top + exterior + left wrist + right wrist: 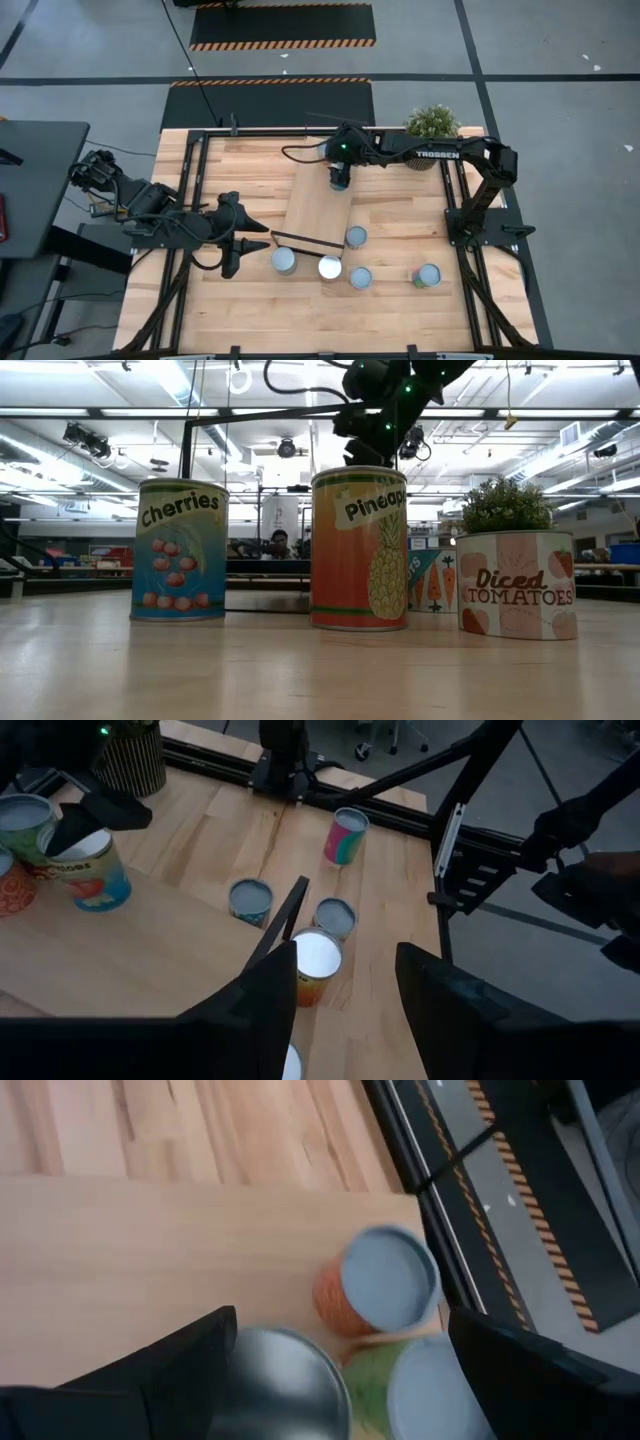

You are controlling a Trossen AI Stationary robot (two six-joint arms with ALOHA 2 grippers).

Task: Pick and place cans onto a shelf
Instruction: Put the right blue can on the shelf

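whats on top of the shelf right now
At the far end of the shelf, the right wrist view shows three cans clustered. From above, the right gripper covers them, so the rest of that end stays hidden.

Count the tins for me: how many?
8. Five tins stand on the tabletop by the shelf's framed end; three sit together on the shelf under the right hand. More may be hidden.

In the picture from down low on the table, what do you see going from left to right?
Cherries can → pineapple can → carrot can peeking out behind → diced tomatoes can, with the green plant showing above it.
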